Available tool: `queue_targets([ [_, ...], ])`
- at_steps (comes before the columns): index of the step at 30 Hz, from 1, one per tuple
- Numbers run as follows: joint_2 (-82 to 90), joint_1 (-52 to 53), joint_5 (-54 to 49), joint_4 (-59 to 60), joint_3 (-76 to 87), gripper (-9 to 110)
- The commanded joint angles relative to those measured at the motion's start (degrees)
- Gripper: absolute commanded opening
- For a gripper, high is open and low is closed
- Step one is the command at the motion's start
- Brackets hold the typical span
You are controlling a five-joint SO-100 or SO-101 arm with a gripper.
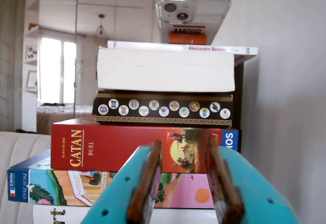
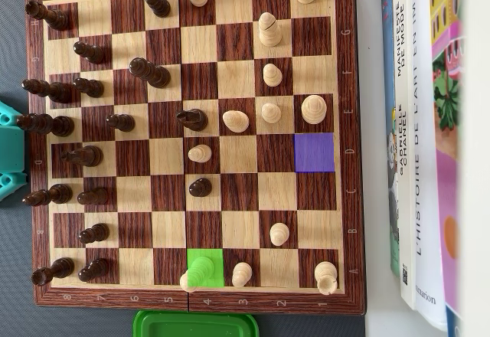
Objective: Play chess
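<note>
at the left edge of the chessboard (image 2: 191,142) in the overhead view, only a teal bit of the hand (image 2: 8,149) shows, parked off the board. wrist view shows the hand (image 1: 186,183) with jaws apart, nothing between them, facing a stack of books (image 1: 163,122) with a phone (image 1: 192,10) on top. game looks mid-way: many pieces already developed. a light piece (image 2: 197,274) sits on the green square (image 2: 205,266) at the board's bottom edge; the purple square (image 2: 314,152) near the right edge is bare. move from purple to green looks already done.
</note>
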Motion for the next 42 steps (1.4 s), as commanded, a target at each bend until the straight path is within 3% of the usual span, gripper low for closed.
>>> queue_targets([
  [1,1.0,-0.3,-0.1,-1.1,0.8,14],
  [19,1.2,-1.1,-0.1,-18.8,1.2,14],
  [42,1.2,-1.1,-0.1,-62.1,1.2,13],
])
